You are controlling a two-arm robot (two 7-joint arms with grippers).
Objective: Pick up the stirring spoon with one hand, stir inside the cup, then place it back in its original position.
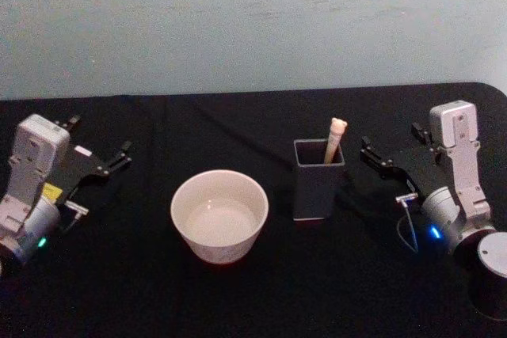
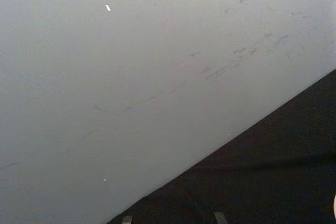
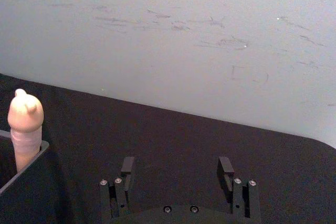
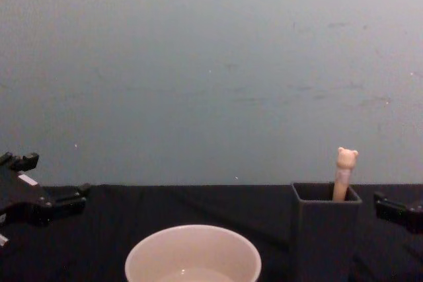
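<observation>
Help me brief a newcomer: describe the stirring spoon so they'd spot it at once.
On the black table, right of the wide cream cup, stands a tall dark grey square holder. The spoon stands in it, leaning in a corner: the only slim beige stick, topped by a small bear head.

My 2 arms end in pale grey, boxy wrist housings with rounded silver joints beneath, each showing a small blue-green light near its base. My left gripper (image 1: 119,156) is black, with a white label on its body and a yellow sticker on the housing beside it. My right gripper (image 3: 177,167) is black too, its 2 flat fingers (image 3: 127,166) backed by linkages with silver screw heads. A thin cable loops under my right wrist.
</observation>
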